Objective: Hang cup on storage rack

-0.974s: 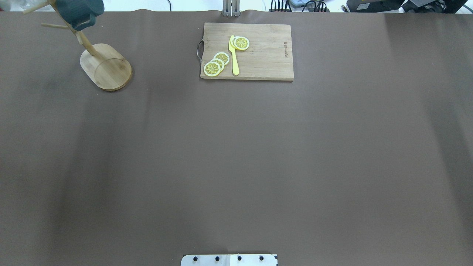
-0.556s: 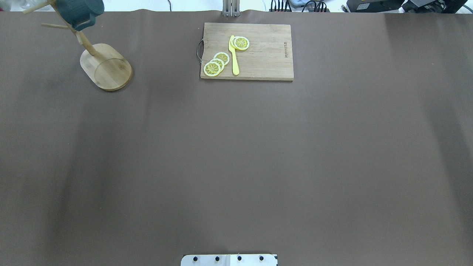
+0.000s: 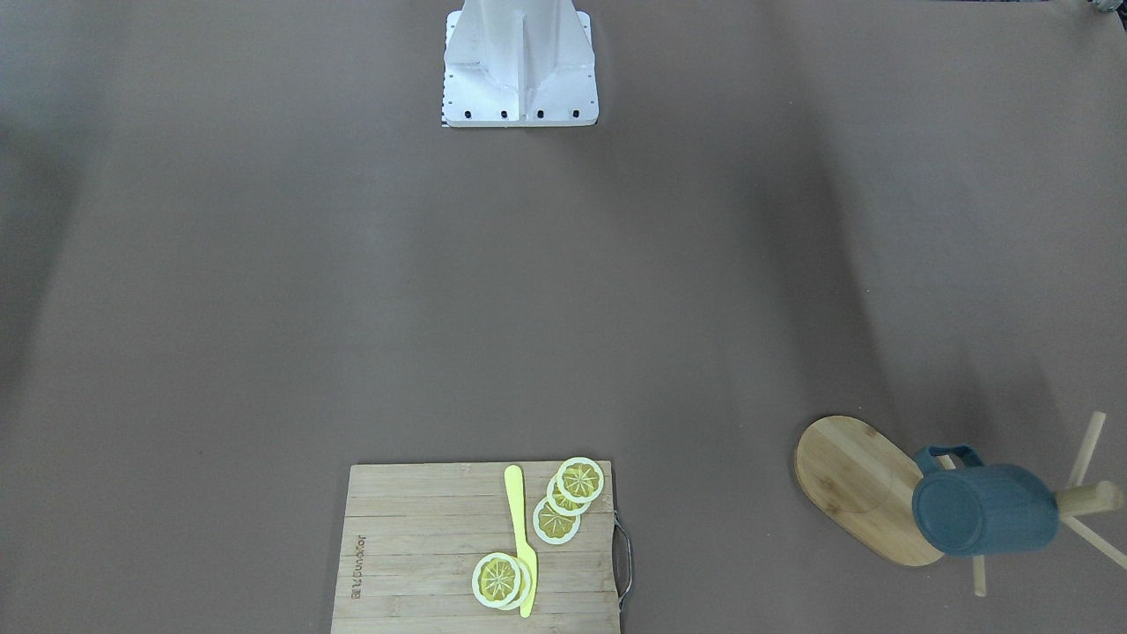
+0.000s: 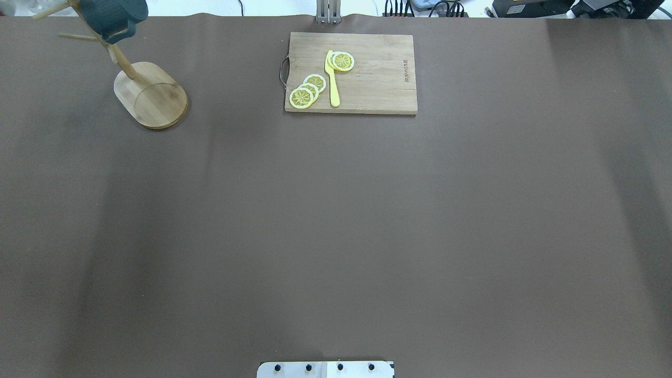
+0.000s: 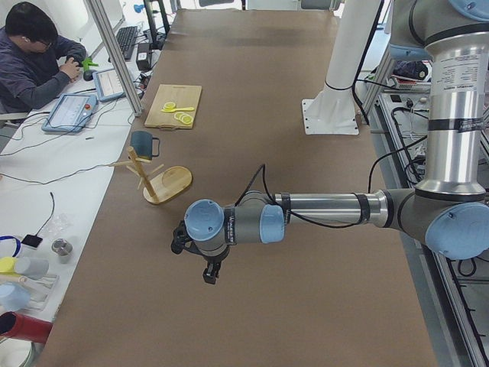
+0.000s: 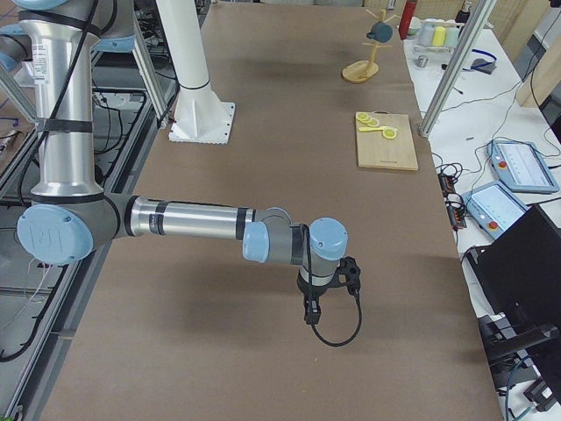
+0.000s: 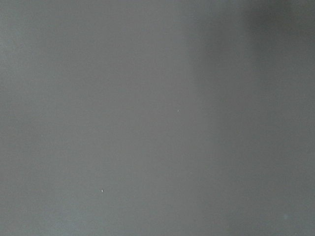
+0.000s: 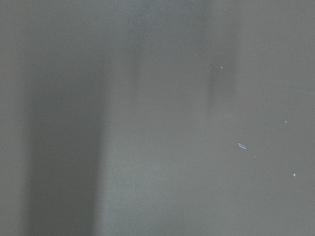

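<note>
We see the cup (image 3: 982,511) up off the desk (image 4: 336,220), hanging sideways on the storage rack (image 3: 858,480) at the far corner on the robot's left. As far as we can make out, its handle is looped over one of the thin pegs. Nothing grips it. The left end effector (image 5: 210,277) and the right end effector (image 6: 311,317) point down over bare desk, apart from the rack. Both show only in the side views, so we cannot tell whether their fingers are apart or together. We judge the hanging done, with at most parking the arms left. The cutting board (image 3: 423,555) plays no part.
</note>
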Motion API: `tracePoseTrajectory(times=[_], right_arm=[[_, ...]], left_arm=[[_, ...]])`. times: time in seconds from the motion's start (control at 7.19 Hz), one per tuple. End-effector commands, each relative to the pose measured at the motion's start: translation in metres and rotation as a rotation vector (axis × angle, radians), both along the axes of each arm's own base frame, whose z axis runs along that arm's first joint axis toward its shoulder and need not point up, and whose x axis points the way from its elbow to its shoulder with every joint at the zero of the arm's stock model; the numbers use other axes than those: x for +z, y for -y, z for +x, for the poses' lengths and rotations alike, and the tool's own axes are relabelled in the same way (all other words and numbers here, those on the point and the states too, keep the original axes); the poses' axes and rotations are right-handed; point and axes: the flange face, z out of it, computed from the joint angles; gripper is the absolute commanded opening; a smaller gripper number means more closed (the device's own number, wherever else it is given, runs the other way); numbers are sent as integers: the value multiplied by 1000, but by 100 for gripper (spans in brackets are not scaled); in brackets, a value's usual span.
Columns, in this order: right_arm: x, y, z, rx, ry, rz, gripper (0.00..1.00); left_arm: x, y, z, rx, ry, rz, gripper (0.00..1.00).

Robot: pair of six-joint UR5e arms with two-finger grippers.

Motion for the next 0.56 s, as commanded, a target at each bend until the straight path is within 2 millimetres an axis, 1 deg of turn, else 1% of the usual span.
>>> tracePoseTrajectory(times=[0.0,0.42], right_arm=[[0,-1,-3,-5,5,-2,100],[-1,-2,-6,-8,26,-1,100]], left_arm=[[2,-5,0,-2,6,-6,99],[0,-4,-1,-4,6,-2,99]])
